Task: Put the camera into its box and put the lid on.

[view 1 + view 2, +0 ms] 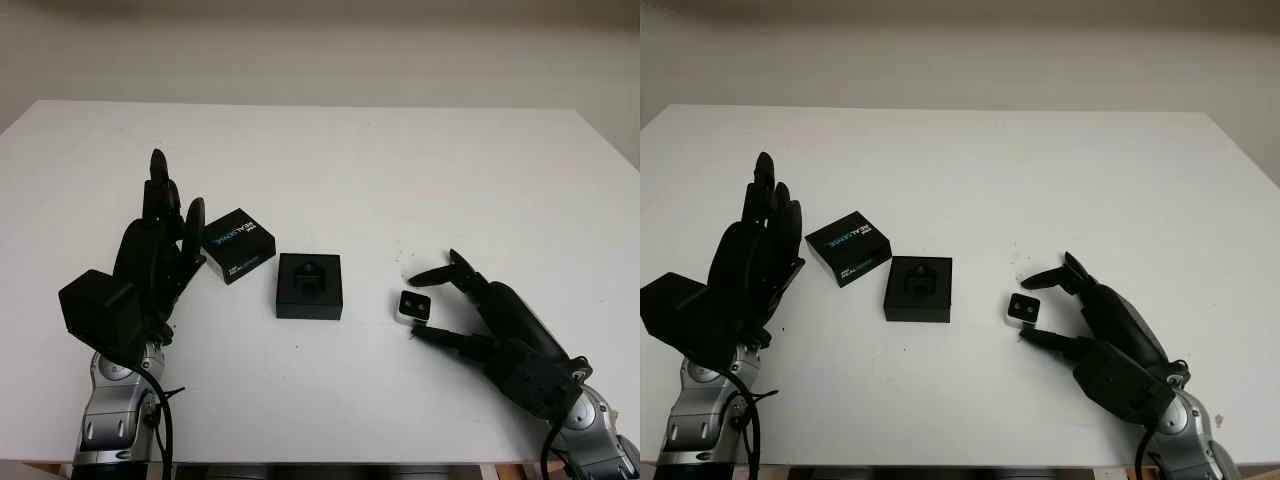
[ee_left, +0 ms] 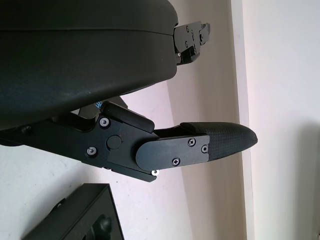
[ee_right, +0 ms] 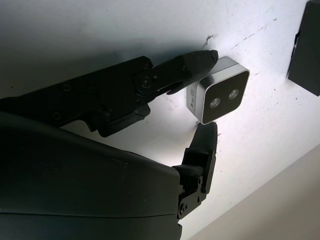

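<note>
Right robot hand [image 1: 425,305] fingers bracket camera [image 1: 413,306] on counter [image 1: 400,170]; actual contact unclear. Left robot hand [image 1: 160,240] open beside lid [image 1: 238,245]; box [image 1: 309,286] uncovered.

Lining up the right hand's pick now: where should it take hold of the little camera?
Pinch the camera across its two short silver sides, coming from its right, where the right hand already brackets it. The lens face points up, so keep fingers off it.

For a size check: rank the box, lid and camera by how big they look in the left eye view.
1. Box and lid: look alike, so unranked.
2. Camera, between the right hand's fingers: clearly smallest.
</note>
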Controlling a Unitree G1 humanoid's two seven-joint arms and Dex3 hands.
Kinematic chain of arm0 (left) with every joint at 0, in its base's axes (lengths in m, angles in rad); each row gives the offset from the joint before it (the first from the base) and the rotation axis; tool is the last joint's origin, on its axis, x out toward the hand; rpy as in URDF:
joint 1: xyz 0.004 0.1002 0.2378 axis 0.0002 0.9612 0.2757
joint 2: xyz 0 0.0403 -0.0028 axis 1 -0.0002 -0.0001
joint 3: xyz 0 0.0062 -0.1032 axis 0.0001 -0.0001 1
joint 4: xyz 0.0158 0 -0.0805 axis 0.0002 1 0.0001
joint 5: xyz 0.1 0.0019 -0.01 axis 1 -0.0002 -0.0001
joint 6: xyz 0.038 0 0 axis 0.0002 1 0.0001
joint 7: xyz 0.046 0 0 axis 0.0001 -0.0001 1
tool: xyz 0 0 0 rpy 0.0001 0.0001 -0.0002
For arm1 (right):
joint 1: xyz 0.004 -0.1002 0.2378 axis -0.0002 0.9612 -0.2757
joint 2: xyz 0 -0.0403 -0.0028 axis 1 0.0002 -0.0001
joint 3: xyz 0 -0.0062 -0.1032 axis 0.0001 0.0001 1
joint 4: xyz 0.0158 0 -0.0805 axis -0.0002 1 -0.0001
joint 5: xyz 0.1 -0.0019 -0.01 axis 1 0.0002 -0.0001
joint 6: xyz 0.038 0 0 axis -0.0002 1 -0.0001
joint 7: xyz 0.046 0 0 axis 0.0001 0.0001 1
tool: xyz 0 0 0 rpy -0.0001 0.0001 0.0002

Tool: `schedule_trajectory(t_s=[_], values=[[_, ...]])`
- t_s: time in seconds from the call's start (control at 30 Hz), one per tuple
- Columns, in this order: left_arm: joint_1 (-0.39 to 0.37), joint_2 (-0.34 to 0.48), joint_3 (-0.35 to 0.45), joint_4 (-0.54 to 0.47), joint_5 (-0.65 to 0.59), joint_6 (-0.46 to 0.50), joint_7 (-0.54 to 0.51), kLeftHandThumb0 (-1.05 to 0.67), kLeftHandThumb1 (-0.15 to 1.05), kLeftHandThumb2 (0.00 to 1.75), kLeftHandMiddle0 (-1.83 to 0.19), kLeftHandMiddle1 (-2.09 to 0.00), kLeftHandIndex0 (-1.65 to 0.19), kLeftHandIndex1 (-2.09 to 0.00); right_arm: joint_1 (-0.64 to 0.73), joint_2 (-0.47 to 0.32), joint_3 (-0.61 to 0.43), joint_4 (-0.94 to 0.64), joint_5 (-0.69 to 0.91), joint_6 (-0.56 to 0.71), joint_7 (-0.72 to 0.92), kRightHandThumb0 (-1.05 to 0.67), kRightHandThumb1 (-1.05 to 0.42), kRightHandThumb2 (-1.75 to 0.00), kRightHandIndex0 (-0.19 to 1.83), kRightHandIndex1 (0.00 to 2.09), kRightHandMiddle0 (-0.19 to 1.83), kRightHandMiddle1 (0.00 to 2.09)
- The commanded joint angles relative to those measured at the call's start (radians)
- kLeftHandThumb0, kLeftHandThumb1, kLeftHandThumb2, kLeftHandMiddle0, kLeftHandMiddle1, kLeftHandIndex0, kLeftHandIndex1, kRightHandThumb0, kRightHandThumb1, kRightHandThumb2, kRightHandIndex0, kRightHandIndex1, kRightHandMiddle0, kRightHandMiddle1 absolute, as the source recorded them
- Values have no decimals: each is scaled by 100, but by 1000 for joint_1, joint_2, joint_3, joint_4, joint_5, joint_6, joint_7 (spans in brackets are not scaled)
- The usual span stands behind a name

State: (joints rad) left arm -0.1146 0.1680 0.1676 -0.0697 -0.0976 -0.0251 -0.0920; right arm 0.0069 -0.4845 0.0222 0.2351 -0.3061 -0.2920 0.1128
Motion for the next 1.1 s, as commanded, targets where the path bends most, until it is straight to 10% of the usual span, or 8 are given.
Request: schedule_trajectory(t_s=[0.0, 1.07], values=[[-17, 4, 2, -18, -2, 1, 2, -76, 105, 53, 19, 0, 19, 0, 26, -5, 9, 41, -4, 14, 12, -44, -98, -7, 36, 8, 33, 113], [-22, -4, -10, -5, -1, -4, 2, -73, 105, 55, 19, 0, 19, 0, -167, 107, 63, 210, 119, -116, 113, -54, -104, -6, 40, 6, 30, 139]])
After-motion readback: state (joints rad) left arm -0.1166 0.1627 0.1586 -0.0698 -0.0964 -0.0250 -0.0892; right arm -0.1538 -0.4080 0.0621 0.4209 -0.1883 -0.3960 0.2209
